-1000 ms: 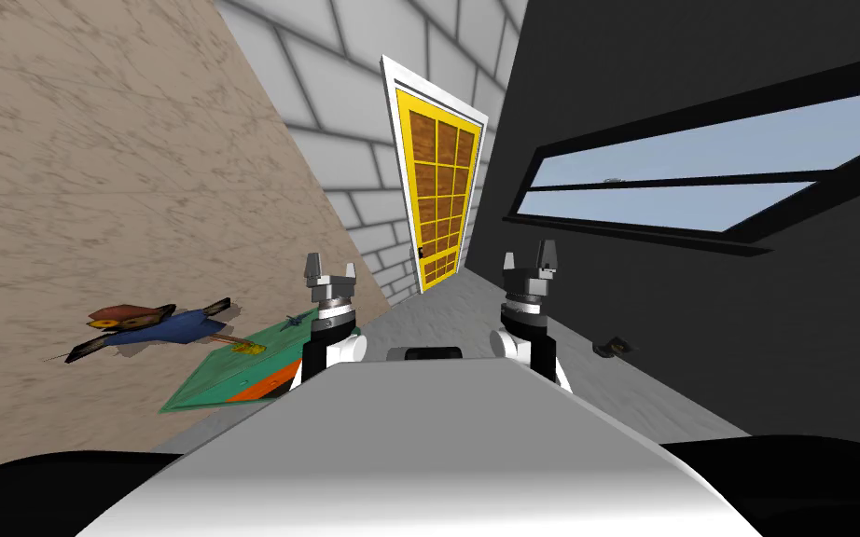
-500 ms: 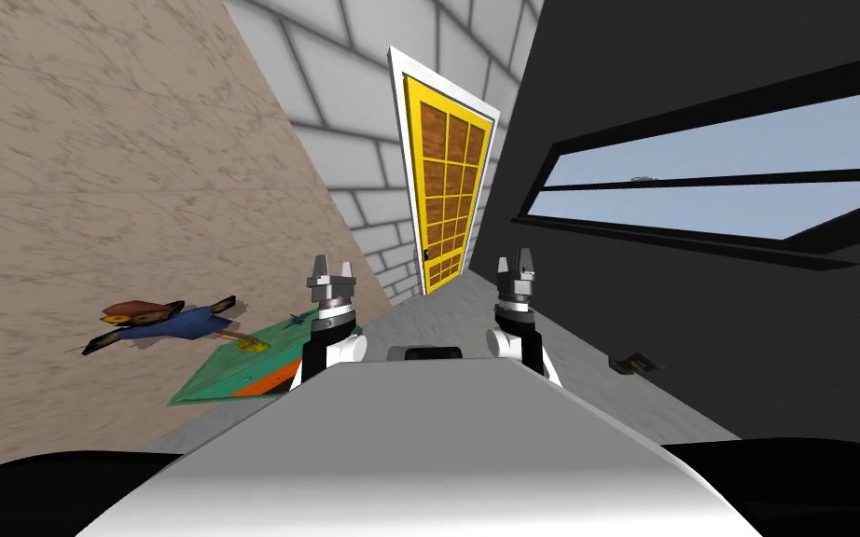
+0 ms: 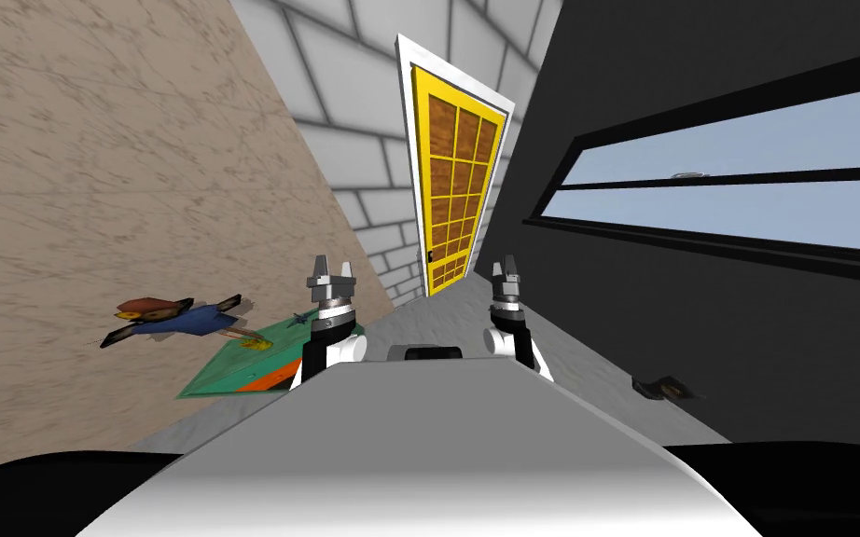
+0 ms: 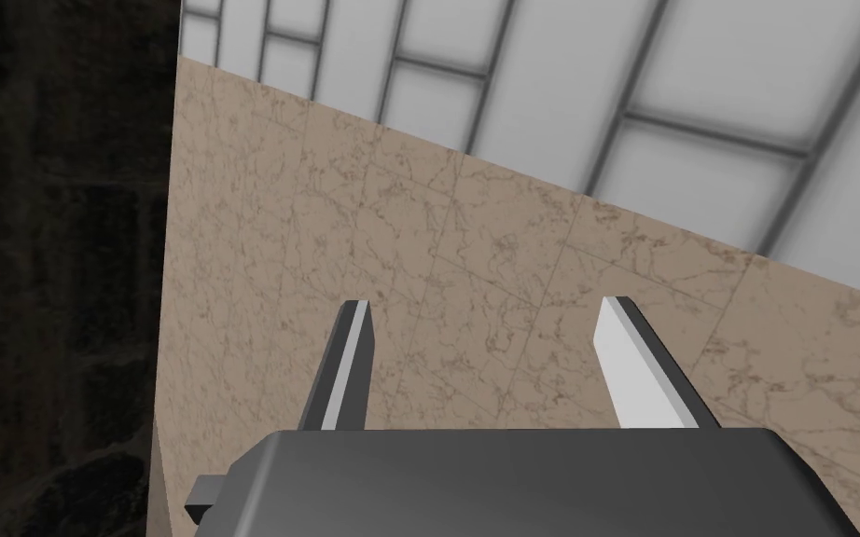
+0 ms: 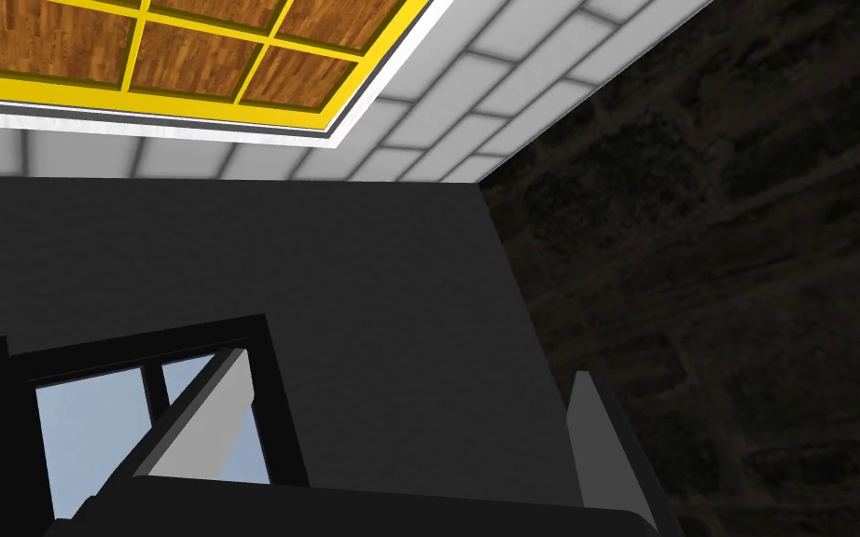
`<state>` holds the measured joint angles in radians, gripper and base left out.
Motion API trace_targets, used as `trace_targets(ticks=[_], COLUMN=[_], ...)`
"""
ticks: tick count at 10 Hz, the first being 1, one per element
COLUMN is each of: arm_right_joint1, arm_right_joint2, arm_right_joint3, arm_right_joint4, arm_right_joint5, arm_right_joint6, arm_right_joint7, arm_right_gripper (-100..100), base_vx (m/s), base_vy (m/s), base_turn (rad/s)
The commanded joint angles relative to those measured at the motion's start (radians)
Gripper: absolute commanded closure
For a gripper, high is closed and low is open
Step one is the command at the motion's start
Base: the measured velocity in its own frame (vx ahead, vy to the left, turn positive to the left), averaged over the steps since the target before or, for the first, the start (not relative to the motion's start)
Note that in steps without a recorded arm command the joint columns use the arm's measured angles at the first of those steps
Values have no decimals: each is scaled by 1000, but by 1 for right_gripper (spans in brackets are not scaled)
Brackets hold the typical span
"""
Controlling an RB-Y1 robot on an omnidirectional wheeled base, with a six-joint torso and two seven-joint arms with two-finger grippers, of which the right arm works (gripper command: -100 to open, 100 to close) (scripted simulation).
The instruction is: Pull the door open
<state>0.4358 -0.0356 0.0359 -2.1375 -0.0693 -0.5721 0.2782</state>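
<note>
A beige wall [image 3: 120, 168] runs along the outer side of the left tool [image 3: 329, 273], and a dark wall [image 3: 699, 75] with a long window [image 3: 745, 196] runs along the outer side of the right tool [image 3: 506, 270]. Together they make a narrow passage that leads ahead of both tools to a white block wall [image 3: 363, 168].

The door [image 3: 456, 186] is set in that far wall, yellow-framed with brown wooden panes. It stands well ahead of the tools, a little nearer the right tool's line, and looks closed in its white frame. The right wrist view catches its upper part [image 5: 92, 47] beyond the spread fingers.

A green and orange box-like piece stands on the grey floor [image 3: 447, 312] just outside the left tool, with a blue and brown bird-like figure [image 3: 172, 317] farther out against the beige wall.

Both tools are raised side by side and point forward. I take this for a carrying pose during the approach, since nothing is within reach. The left tool [image 4: 486, 308] is spread and holds nothing, and so is the right tool [image 5: 409, 368], ready to close on a handle.

The small dark handle [image 3: 429, 254] sits on the door's edge nearer the left tool, low on the door. A small dark object [image 3: 666, 387] lies on the floor outside the right tool. My judgement is that the pull has not begun and the gap to the door must close first.
</note>
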Motion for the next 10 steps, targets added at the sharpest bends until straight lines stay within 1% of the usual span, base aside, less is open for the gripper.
trace_targets(ticks=[1,6,10], arm_right_joint1=[-8,-50,-87], arm_right_joint2=[-7,-27,-42], arm_right_joint3=[-1,-3,-5], arm_right_joint4=[34,164,282], arm_right_joint5=[-1,-3,-5], arm_right_joint6=[-6,-29,-50], arm_right_joint7=[33,145,245], arm_right_gripper=[-100,-100,-100], base_vx=[74,91,91], base_vy=[-17,-13,-15], base_turn=[109,106,116])
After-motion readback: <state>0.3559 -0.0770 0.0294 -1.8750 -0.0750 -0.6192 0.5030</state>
